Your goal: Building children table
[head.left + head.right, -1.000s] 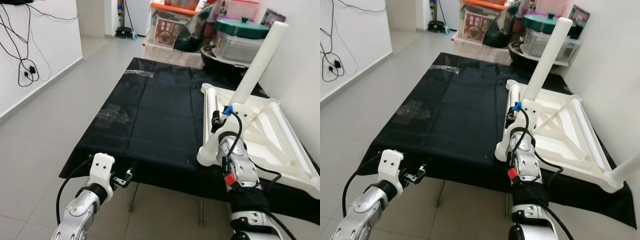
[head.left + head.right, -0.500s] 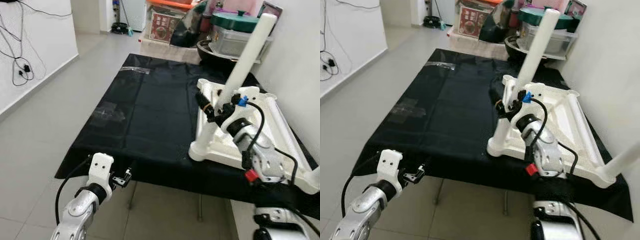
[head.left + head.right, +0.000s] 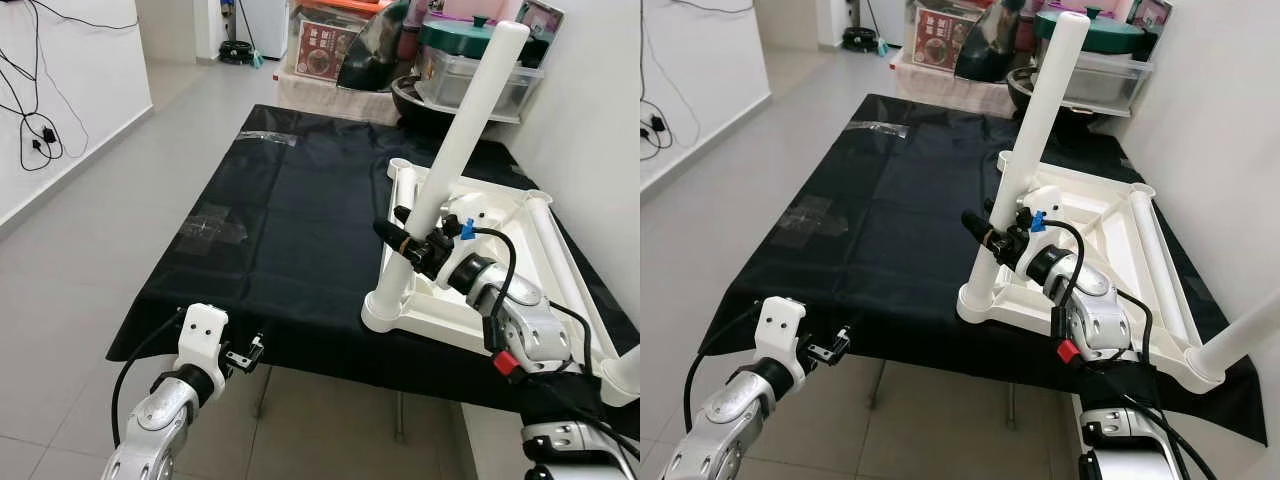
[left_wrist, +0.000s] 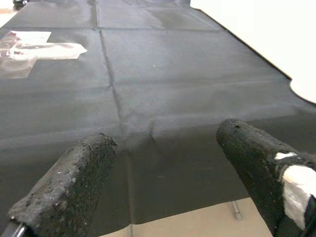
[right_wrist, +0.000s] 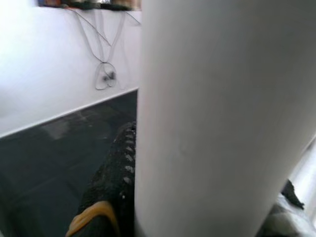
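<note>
A white children's table (image 3: 548,262) lies upside down on the right half of a black cloth (image 3: 300,220). One white leg (image 3: 462,130) stands up from its near-left corner, leaning slightly right. My right gripper (image 3: 412,238) is shut on that leg low down, reaching in from the right. In the right wrist view the leg (image 5: 217,118) is pressed close, with a black finger (image 5: 116,177) against it. Another leg (image 3: 625,365) pokes out at the near right corner. My left gripper (image 3: 245,355) hangs open just below the cloth's front edge, and its fingers (image 4: 74,187) are spread with nothing between them.
Storage boxes and a lidded pot (image 3: 470,65) crowd the far end of the cloth. A white wall runs close along the right. Clear tape patches (image 3: 212,222) lie on the cloth's left part. Cables (image 3: 40,130) hang on the left wall over grey floor tiles.
My right arm has swung out to the right, and its gripper now crosses the leg's base pointing left. The upturned table has turned a little with it. The left arm has stayed put.
</note>
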Motion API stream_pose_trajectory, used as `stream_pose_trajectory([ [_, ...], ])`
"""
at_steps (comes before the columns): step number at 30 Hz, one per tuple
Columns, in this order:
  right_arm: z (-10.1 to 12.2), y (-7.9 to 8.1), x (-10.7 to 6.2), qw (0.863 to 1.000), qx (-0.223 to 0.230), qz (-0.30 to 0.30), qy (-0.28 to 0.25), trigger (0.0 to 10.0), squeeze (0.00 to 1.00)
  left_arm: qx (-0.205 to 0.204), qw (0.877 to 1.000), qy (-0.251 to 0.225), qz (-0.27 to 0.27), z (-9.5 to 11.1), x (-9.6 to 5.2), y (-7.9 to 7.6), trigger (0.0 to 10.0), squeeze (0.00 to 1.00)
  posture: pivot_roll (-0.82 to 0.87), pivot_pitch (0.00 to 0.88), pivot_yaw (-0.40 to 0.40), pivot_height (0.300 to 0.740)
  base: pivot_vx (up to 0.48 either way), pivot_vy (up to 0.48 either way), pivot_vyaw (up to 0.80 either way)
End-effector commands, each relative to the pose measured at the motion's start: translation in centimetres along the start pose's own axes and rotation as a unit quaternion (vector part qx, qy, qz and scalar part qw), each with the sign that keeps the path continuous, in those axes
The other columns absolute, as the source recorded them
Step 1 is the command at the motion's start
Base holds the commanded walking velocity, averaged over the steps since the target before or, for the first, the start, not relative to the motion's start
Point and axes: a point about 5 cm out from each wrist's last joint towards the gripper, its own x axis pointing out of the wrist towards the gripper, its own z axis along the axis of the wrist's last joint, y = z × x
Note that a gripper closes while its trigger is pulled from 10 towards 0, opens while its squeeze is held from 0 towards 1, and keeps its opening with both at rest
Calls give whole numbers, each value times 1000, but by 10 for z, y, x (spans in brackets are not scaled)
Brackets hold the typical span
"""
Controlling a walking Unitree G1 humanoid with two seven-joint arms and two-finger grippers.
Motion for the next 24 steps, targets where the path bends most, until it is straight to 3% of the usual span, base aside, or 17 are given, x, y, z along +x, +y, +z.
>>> stream_pose_trajectory([
  [1,-36,-33,-15,951,46,-296,69,0,0,5,1000,4,-9,0,2,-4,10000,0,61,0,-133,740,0,0,0],
  [2,-36,-33,-15,951,46,-296,69,0,0,5,1000,4,-9,0,2,-4,10000,0,61,0,-133,740,0,0,0],
  [3,-48,-34,-22,920,76,-375,82,0,0,5,1000,2,-10,1,4,-4,10000,0,65,0,-135,740,0,0,0],
  [4,-58,-29,-27,901,92,-414,94,0,0,5,1000,2,-9,1,4,-3,10000,0,59,0,-132,740,0,0,0],
  [7,-61,-25,-29,897,94,-420,99,0,0,6,1000,2,-8,2,3,-3,10000,0,59,0,-132,740,0,0,0],
  [9,-67,-10,-31,895,87,-420,120,0,0,7,1000,5,-9,-1,2,-3,10000,0,54,0,-130,740,0,0,0],
  [10,-67,-8,-30,898,86,-412,125,3020,0,7,1000,5,-10,-1,2,-3,10000,0,54,0,-130,740,0,0,0],
  [11,-67,-8,-30,898,86,-412,125,3020,0,7,1000,5,-10,-1,2,-3,10000,0,54,0,-130,740,0,0,0],
  [12,-67,-8,-28,902,86,-403,127,8706,0,7,1000,4,-10,0,2,-4,10000,0,54,0,-130,740,0,0,0],
  [13,-65,-6,-22,912,85,-380,127,10000,0,7,1000,4,-10,0,3,-4,10000,0,53,0,-129,740,0,0,0],
  [14,-65,-6,-22,912,85,-380,127,10000,0,7,1000,4,-10,0,3,-4,10000,0,53,0,-129,740,0,0,0],
  [15,-60,0,-12,935,102,-318,115,10000,0,9,1000,3,-11,1,4,-3,10000,0,57,0,-130,740,0,0,0],
  [17,-57,5,-6,947,115,-281,106,10000,0,10,1000,2,-11,1,5,-3,10000,0,58,0,-130,740,0,0,0],
  [18,-47,6,-2,962,104,-240,76,10000,1000,10,1000,1,-10,2,5,-2,10000,0,59,0,-135,740,0,0,0],
  [20,-39,7,-1,969,94,-222,57,10000,1000,11,1000,0,-9,2,5,-1,10000,0,54,0,-134,740,0,0,0],
  [21,-29,6,-1,978,94,-180,38,10000,0,10,1000,2,-8,1,4,-1,10000,0,46,0,-132,740,0,0,0],
  [24,-22,6,0,984,95,-149,26,10000,0,10,1000,3,-8,0,3,0,10000,0,46,0,-132,740,0,0,0],
])
